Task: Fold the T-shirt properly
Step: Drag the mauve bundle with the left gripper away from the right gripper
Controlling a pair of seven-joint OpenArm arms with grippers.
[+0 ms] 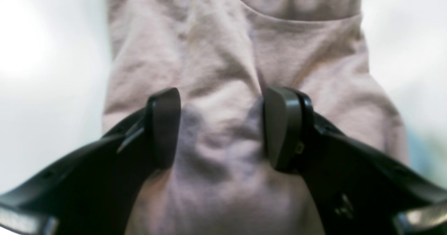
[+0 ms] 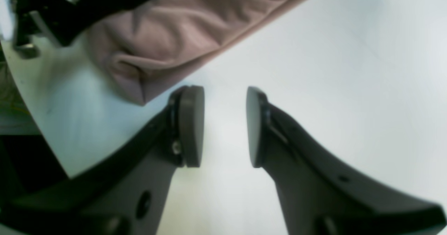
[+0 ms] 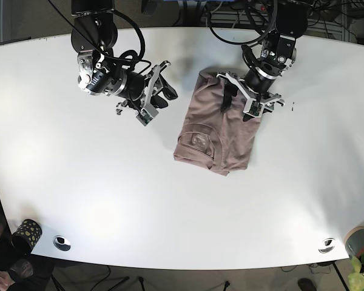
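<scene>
The pink T-shirt (image 3: pixel 215 130) lies folded into a narrow rectangle on the white table (image 3: pixel 109 182), right of centre. My left gripper (image 3: pixel 243 102) is over the shirt's far end. In the left wrist view its fingers (image 1: pixel 164 126) stand apart on either side of a raised ridge of the T-shirt (image 1: pixel 223 53), so the left gripper (image 1: pixel 221 130) is open. My right gripper (image 3: pixel 160 97) hovers over bare table left of the shirt. The right gripper (image 2: pixel 225 126) is open with nothing between its pads, and a folded corner of the T-shirt (image 2: pixel 167 29) lies just beyond its left finger.
A patterned cup (image 3: pixel 27 233) and a round table fitting (image 3: pixel 62 242) sit near the front left edge. Another fitting (image 3: pixel 326 245) and a grey cup (image 3: pixel 359 239) are at the front right. The table edge (image 2: pixel 42 123) shows at the left in the right wrist view.
</scene>
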